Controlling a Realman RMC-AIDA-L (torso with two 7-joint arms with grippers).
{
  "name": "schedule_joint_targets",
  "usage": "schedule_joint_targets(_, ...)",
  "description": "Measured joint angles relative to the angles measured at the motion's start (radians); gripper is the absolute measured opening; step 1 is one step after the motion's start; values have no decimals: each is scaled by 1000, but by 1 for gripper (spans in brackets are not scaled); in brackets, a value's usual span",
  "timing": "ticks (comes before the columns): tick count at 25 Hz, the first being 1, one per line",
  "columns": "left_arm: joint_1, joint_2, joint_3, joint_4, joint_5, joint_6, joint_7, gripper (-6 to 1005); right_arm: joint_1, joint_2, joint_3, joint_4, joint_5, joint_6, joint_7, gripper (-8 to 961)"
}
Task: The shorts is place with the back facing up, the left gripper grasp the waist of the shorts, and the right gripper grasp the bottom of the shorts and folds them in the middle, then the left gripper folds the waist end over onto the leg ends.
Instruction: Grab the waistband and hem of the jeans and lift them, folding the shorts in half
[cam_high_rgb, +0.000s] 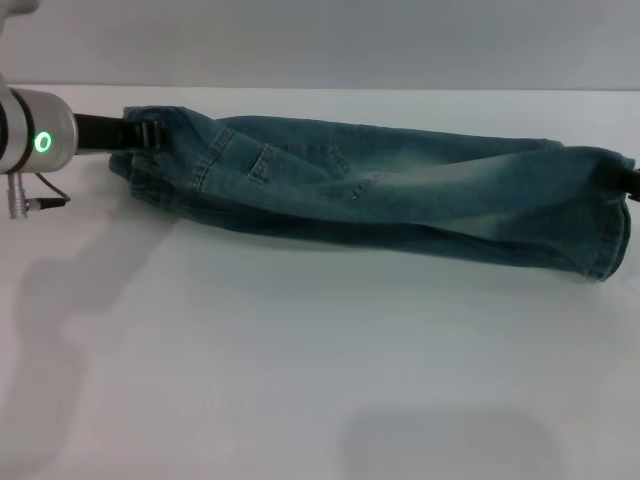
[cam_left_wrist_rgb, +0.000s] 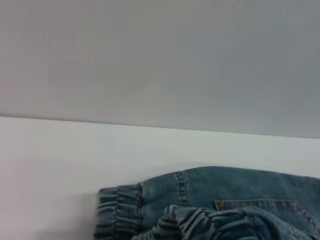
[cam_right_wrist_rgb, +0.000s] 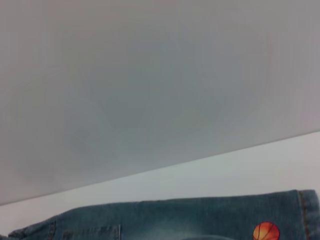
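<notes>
The table (cam_high_rgb: 300, 380) is a plain white surface and spans the whole work area in front of me. A grey wall (cam_high_rgb: 320, 40) closes it off at the far edge.

The shorts (cam_high_rgb: 400, 190) lie stretched across the far half of the table, from my left side to my right side, folded lengthwise into a long narrow band. One back patch pocket (cam_high_rgb: 300, 165) faces up near the left end. The lower long edge of the band casts a dark shadow on the table.

My left arm (cam_high_rgb: 35, 135) enters from the left, green ring lit. My left gripper (cam_high_rgb: 150, 133) sits at the left end of the shorts, on the waist (cam_high_rgb: 135, 165). Its black fingers are clamped onto the denim there. In my left wrist view the waist (cam_left_wrist_rgb: 120, 212) shows as gathered, ruffled elastic, bunched and doubled over on itself, with a pocket seam just beside it.

My right gripper (cam_high_rgb: 633, 182) shows only as a black tip at the right edge of the head view. It touches the right end of the shorts, at the bottom of the shorts (cam_high_rgb: 612, 240), where the stitched hem hangs down. Its fingers are clamped onto the denim. In my right wrist view the hem (cam_right_wrist_rgb: 307, 212) shows at one end of the denim, and an orange basketball print (cam_right_wrist_rgb: 266, 231) lies just beside it.
</notes>
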Motion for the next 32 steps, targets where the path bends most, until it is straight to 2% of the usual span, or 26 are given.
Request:
schedule_joint_targets(8,-19,0,-15,41,-38,54,2,225,32,-1,73,-102,135,-3,-62,49)
schedule_joint_targets(16,-80,1,-27,124,-52,99,6,226,91,-3,94,-189,141,-4,-86,50)
schedule_joint_targets(24,-123,0,-45,199,-73,126,28,227,111,-1,149,-234,148,-14,-100,51)
schedule_joint_targets(30,-128,0,-54,254,-138,227,45,237,139,-1,254,-323,209,-18,-146,52)
schedule_joint_targets(32,-127,-1,-50,285,-203,292,68,241,148,-1,274,-339,211,-20,-152,52)
